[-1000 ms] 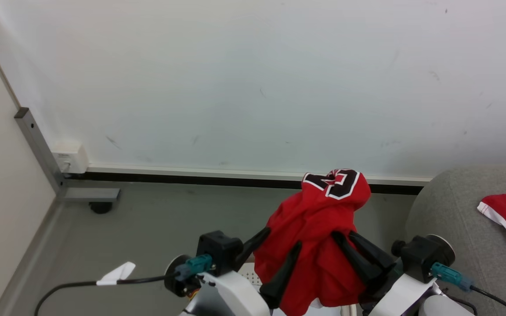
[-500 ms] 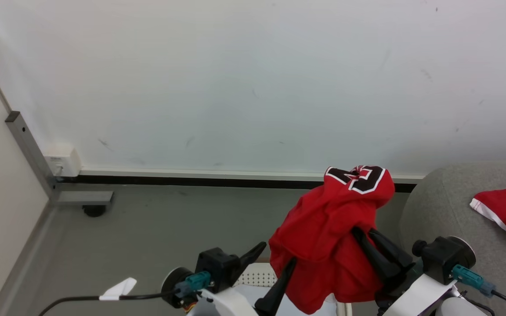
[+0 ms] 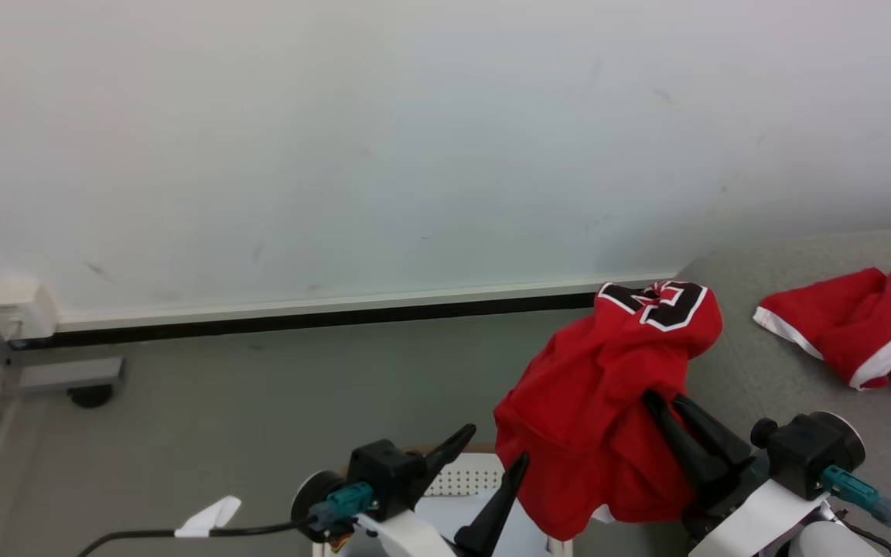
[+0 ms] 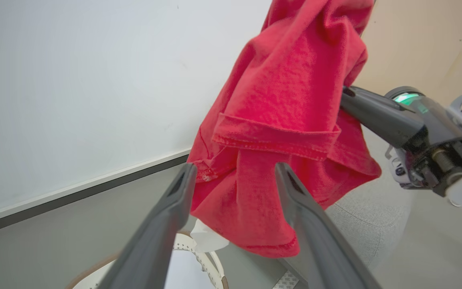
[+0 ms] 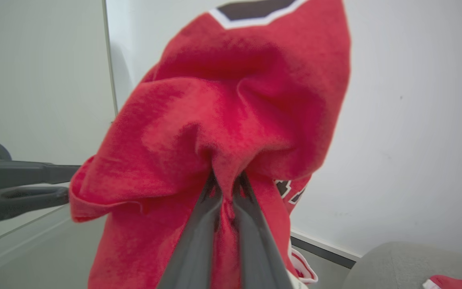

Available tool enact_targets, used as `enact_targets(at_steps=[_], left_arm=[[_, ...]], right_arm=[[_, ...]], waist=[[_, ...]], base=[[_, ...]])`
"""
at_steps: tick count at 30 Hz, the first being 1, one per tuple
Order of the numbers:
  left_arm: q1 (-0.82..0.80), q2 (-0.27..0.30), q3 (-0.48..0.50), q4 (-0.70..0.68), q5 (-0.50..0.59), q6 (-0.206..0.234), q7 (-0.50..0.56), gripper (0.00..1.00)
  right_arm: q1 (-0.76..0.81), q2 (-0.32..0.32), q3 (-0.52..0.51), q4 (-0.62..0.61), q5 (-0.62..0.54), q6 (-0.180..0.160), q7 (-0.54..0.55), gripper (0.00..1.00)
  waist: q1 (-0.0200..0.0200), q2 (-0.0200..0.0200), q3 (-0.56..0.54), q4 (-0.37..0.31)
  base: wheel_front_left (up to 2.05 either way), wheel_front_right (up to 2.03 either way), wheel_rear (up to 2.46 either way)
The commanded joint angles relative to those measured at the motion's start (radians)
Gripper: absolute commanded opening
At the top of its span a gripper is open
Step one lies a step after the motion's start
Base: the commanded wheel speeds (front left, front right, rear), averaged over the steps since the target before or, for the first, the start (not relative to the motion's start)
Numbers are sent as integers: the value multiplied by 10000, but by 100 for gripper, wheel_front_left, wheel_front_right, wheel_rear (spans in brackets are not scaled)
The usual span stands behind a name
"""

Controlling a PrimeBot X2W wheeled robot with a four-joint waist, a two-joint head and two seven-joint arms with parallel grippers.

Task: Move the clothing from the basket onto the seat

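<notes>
Nearest the robot, the left gripper (image 3: pixel 496 443) stands wide open and holds nothing. Its fingers are just left of the hanging cloth, above the white perforated basket (image 3: pixel 457 481). In the left wrist view the basket's brown rim (image 4: pixel 199 261) lies below the spread fingers.

The right gripper (image 3: pixel 662 398) is closed tight on a fold of the red jersey (image 3: pixel 608 387). The right wrist view shows cloth pinched between the narrow fingers (image 5: pixel 199 224). The jersey is clear of the basket and droops over the fingers. Its black, white-edged lettering sits uppermost, and its lower hem hangs between the basket and the grey seat (image 3: pixel 762 387).

Farther right, a second red garment (image 3: pixel 848 325) with white trim lies on the seat. Beyond are the grey floor (image 3: pixel 260 402), a dark baseboard (image 3: pixel 298 319) and the white wall (image 3: pixel 414 139).
</notes>
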Motion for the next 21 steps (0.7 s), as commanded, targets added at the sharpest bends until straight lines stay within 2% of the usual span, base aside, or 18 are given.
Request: enact_targets(at_steps=[1, 13, 21], left_arm=[[-50, -1, -2, 13, -80, -7, -43, 100], [-169, -177, -321, -175, -149, -353, -402, 100], [-628, -125, -519, -481, 155, -520, -383, 100]], right_arm=[[176, -78, -111, -75, -46, -22, -34, 0], [868, -296, -1021, -600, -367, -22, -34, 0], [464, -200, -2263, -1007, -588, -22, -34, 0]], waist=[[0, -1, 174, -436], [0, -1, 794, -2285], [0, -1, 2031, -2531]], base=[[0, 0, 0], [0, 0, 0], [0, 0, 0]])
